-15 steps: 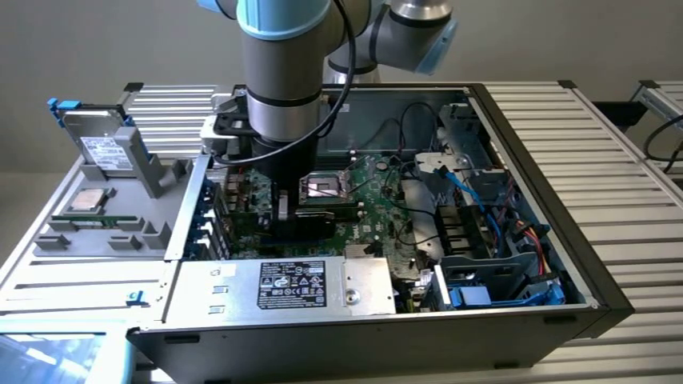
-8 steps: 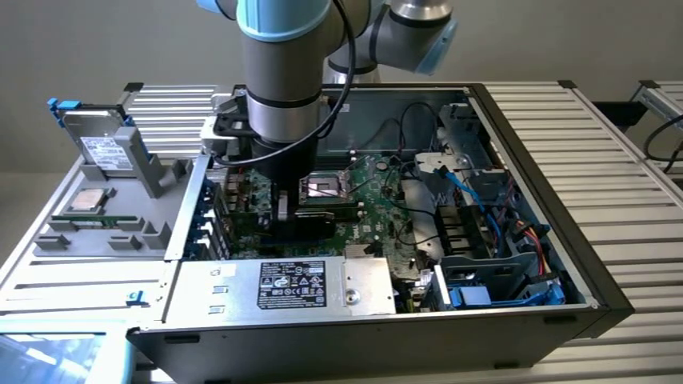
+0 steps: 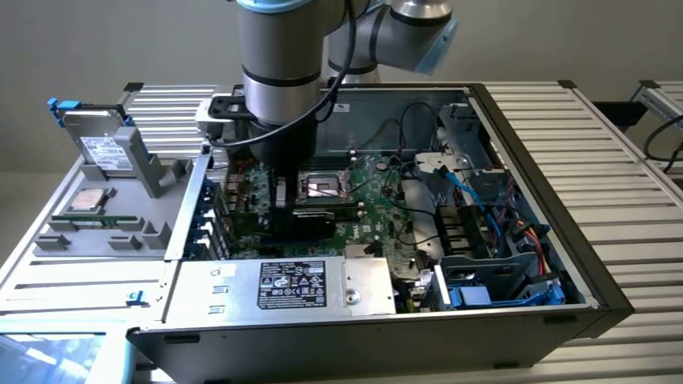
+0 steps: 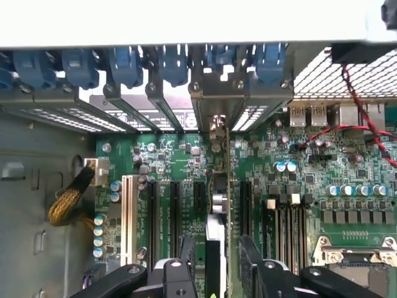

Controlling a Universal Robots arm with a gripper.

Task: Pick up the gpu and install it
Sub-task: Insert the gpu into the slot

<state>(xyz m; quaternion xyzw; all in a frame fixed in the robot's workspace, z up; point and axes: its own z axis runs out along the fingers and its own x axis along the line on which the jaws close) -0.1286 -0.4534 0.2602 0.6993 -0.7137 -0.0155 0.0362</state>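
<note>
The gpu (image 4: pixel 218 211) stands on edge between the black expansion slots of the green motherboard (image 4: pixel 347 186). From above I see its thin top edge. Its silver bracket (image 4: pixel 216 127) reaches the row of rear slot openings with blue latches. My gripper (image 4: pixel 217 248) is directly over the card. One dark finger (image 4: pixel 187 251) is beside one face and another finger (image 4: pixel 251 261) is beside the other, but it is open around the card. In the exterior view my gripper (image 3: pixel 283 200) is down inside the open computer case, at the motherboard's left part, and hides most of the card.
The case (image 3: pixel 513 320) lies open on a slatted table. It holds the power supply (image 3: pixel 288 286), a CPU socket (image 3: pixel 320 188), blue and black cables (image 3: pixel 469 200) and a drive cage (image 3: pixel 491 280). A grey fixture on the exterior view's left holds a drive (image 3: pixel 101 144) and a chip (image 3: pixel 88 202).
</note>
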